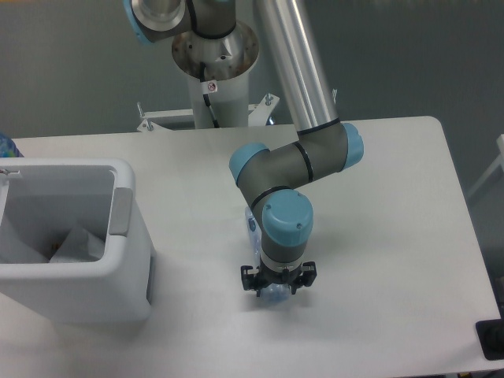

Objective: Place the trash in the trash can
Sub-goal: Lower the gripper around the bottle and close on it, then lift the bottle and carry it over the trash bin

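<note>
The gripper (pixel 276 288) is positioned low over the near-centre area of the white table (pixel 394 236), pointing straight down. Its two black fingers (pixel 249 279) are drawn in against the near end of the crushed clear plastic bottle (pixel 253 225), pinching it. The bottle lies on the table surface; its near end shows below the gripper, and its far portion emerges behind the wrist on the left side. The cap end cannot be identified.

To the left, well apart from the gripper, stands the white trash can (pixel 126 260), with a light grey panel on its right rim. The crumpled white wrapper (pixel 79 242) lies inside the can, on the bottom.

Beyond the gripper, the arm (pixel 295 161) rises from grey-and-blue joints to a silver tube. The arm base pedestal (pixel 216 79) stands at the far table edge.
</note>
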You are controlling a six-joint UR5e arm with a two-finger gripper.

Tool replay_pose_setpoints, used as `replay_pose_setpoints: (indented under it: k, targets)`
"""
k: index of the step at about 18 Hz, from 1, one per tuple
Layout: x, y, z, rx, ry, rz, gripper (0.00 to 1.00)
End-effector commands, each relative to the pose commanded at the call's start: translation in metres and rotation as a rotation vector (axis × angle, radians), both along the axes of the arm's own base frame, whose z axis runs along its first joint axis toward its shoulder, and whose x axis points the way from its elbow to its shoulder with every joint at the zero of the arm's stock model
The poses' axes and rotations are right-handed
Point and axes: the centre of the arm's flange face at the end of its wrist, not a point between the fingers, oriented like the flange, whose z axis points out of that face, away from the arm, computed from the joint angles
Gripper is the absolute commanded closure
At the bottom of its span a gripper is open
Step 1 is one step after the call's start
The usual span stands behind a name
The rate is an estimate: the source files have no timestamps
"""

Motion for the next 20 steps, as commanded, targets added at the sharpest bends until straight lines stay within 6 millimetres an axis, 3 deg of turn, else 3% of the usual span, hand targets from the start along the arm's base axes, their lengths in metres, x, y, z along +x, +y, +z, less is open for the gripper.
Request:
replay_pose_setpoints:
  k: [10,20]
  targets:
    - [-0.001,-0.002,0.003,-0.019,0.023,-0.008,0.40]
    - [-0.003,-0.001,0.034,0.015,0.059,-0.009,0.40]
